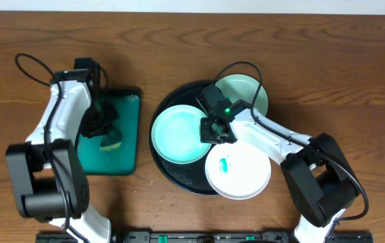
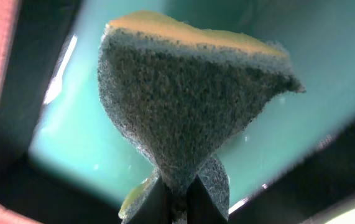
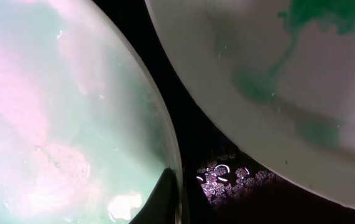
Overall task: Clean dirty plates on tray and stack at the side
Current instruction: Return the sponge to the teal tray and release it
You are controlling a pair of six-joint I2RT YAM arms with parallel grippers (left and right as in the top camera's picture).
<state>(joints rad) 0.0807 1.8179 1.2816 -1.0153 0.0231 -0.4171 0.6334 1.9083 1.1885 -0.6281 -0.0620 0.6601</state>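
Three plates sit on the round black tray point(image 1: 179, 181): a mint-green plate point(image 1: 175, 135) at the left, a second mint-green plate point(image 1: 246, 91) at the back, and a white plate point(image 1: 243, 172) with a green smear at the front right. My right gripper point(image 1: 212, 131) is shut on the right rim of the left mint-green plate, one finger on each side of the rim point(image 3: 178, 199). The right wrist view shows that plate point(image 3: 53, 112) and the smeared white plate point(image 3: 276, 74). My left gripper point(image 1: 104, 128) is shut on a sponge point(image 2: 189, 106) over the green tray.
The small green rectangular tray point(image 1: 121, 158) lies left of the black tray, under my left arm. Wet spots show on the black tray point(image 3: 227, 186) between the plates. Bare wooden table surrounds both trays.
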